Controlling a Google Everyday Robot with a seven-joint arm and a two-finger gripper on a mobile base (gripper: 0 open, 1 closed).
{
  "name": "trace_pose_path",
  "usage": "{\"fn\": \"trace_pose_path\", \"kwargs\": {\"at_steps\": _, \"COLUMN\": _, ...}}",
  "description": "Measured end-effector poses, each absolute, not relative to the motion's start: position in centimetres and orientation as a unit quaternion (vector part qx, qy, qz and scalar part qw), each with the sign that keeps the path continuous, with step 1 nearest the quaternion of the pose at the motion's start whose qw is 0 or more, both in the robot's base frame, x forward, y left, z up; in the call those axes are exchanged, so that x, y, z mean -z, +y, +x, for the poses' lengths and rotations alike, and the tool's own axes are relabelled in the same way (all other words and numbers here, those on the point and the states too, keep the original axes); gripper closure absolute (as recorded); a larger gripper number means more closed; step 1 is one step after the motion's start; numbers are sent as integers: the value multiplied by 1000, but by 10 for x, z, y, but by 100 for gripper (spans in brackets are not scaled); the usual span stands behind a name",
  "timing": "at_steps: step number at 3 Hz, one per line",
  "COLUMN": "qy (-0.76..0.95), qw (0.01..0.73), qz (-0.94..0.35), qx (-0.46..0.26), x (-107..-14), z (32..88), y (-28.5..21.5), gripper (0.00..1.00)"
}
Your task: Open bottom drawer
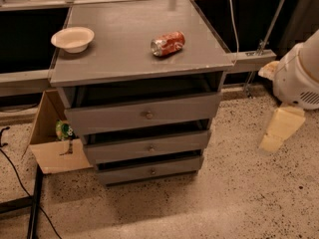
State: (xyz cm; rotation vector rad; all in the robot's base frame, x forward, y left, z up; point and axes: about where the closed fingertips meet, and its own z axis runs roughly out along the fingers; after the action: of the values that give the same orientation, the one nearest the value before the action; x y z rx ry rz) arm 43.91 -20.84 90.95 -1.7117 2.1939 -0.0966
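Note:
The bottom drawer (149,170) is the lowest, slimmest grey front of the three-drawer cabinet, with a small round metal knob (153,172). It sits slightly pulled out, like the two drawers above it. My gripper (277,131) is a cream-coloured part hanging below the white arm housing (299,76) at the right edge. It is high over the floor, well to the right of the cabinet and apart from it, touching nothing.
The cabinet top (119,44) carries a white bowl (73,38) and a red soda can (168,43) lying on its side. An open cardboard box (52,138) stands left of the cabinet. Cables (20,183) run on the speckled floor at left. A ledge runs behind.

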Motion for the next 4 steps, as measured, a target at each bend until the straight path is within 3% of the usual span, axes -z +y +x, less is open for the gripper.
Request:
{"fn": "trace_pose_path", "kwargs": {"at_steps": 2, "qy": 768, "qw": 193, "qz": -610, "qx": 15, "x": -797, "z": 463, "y": -198, "gripper": 0}}
{"fn": "trace_pose_path", "kwargs": {"at_steps": 4, "qy": 770, "qw": 176, "qz": -614, "qx": 9, "x": -760, "z": 466, "y": -202, "gripper": 0}}
